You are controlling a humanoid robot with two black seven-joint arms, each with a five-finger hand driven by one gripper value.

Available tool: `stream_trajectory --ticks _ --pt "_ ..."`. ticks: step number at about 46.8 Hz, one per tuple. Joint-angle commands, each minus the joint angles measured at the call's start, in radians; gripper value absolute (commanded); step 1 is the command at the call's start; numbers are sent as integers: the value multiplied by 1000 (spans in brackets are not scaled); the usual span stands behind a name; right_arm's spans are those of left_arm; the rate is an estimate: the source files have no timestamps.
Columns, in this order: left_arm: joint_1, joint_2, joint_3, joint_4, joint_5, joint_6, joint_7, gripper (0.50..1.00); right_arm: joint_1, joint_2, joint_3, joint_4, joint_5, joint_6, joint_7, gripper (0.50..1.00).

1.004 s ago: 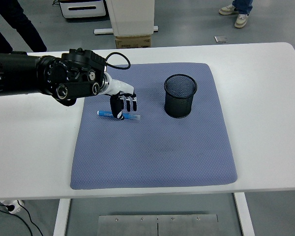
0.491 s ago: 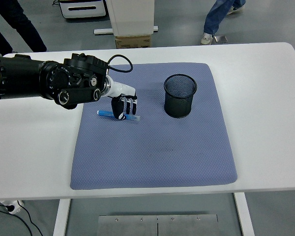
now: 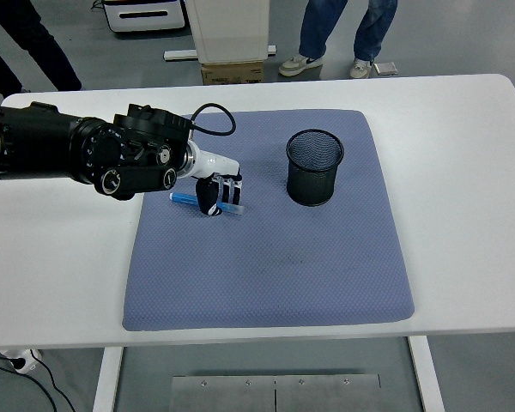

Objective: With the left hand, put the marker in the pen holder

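The white tabletop [image 3: 463,129] carries a large blue-grey mat [image 3: 275,257], and all the task's things are on this mat. The black mesh pen holder [image 3: 315,167] stands upright in the far right part of the mat, with its mouth open to above.

Only the left arm [image 3: 60,154] is in view; it comes in from the left edge and reaches over the far left part of the mat. The right arm does not show at all.

The marker [image 3: 185,198] lies flat on the mat, well apart from the pen holder and to the left of it. Its long axis goes nearly left to right, so one end points roughly toward the holder. The blue end shows at the left of the hand and a pale end shows at the right.

The left hand [image 3: 216,194] is directly over the middle of the marker, with the fingers [image 3: 232,190] curled down around it. It seems to close on the marker, but the marker looks to be resting on the mat, not lifted. I judge the next move is to lift it and carry it rightward to the holder.
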Motion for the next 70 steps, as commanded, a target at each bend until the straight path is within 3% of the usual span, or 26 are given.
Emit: stream_trajectory --ticks 1,8,24,25,29,38,42,43,48,55,62,70 --pt "3 -1 0 -1 0 7 0 637 0 0 0 0 0 0 0 1000" --pt "14 -5 3 -1 3 61 0 631 0 0 0 0 0 0 0 1000" --pt "30 -5 3 -2 6 67 0 619 0 0 0 0 0 0 0 1000" --pt "30 -5 3 -2 6 65 0 587 0 0 0 0 0 0 0 1000" --pt "30 -5 3 -1 6 64 0 558 0 0 0 0 0 0 0 1000" --pt "35 -5 5 -2 5 64 0 549 0 0 0 0 0 0 0 1000" --pt "35 -5 3 -2 6 62 0 531 0 0 0 0 0 0 0 1000" --pt "35 -5 3 -1 6 59 -2 508 0 0 0 0 0 0 0 1000" --pt "34 -3 3 -1 6 56 -6 500 0 0 0 0 0 0 0 1000" --pt "29 -1 3 -1 6 56 -14 502 0 0 0 0 0 0 0 1000" --pt "30 -3 3 -1 4 56 -31 584 0 0 0 0 0 0 0 1000" --pt "32 -3 3 -1 4 58 -34 596 0 0 0 0 0 0 0 1000"
